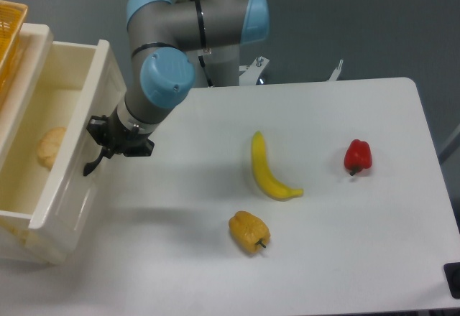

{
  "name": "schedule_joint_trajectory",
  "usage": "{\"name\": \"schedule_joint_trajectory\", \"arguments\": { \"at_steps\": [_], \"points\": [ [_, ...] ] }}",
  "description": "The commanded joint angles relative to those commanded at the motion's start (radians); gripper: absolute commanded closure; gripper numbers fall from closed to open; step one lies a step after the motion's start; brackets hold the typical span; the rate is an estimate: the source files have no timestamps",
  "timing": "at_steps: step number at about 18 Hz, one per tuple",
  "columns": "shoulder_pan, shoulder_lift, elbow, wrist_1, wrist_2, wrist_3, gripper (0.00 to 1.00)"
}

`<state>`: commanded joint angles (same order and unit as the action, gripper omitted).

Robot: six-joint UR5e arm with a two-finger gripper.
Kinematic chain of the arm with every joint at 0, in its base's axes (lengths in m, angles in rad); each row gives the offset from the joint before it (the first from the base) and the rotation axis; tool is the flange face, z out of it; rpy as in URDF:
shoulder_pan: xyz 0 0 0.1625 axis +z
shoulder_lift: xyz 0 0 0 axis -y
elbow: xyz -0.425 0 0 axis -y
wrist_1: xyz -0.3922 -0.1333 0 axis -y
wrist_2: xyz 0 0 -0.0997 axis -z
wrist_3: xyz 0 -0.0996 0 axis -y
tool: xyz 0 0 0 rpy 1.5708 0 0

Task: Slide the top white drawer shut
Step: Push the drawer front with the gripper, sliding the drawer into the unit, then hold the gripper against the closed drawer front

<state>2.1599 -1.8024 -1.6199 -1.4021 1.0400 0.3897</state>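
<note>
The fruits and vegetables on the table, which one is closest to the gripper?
The banana: the long yellow one, lying nearer the gripper than the yellow pepper or red pepper.

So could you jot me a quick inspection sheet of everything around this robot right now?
Surface: white table, no spills seen.
Job's things: top drawer partly open, a round beige food item inside.
Clutter: banana, red pepper and yellow pepper lying apart on the table; yellow basket at upper left.
Grippers: gripper against the drawer front; open or shut cannot be told.
Cables: nothing seen.
Surroundings: grey floor; a dark object at the lower right edge.
</note>
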Motion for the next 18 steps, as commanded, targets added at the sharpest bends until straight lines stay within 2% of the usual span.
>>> {"name": "schedule_joint_trajectory", "arguments": {
  "at_steps": [10, 18],
  "points": [
    [-0.086, -0.002, 0.015, 0.009, -0.002, -0.061, 0.96],
    [-0.127, -0.012, 0.025, 0.012, -0.002, -0.084, 0.95]
  ]
}}
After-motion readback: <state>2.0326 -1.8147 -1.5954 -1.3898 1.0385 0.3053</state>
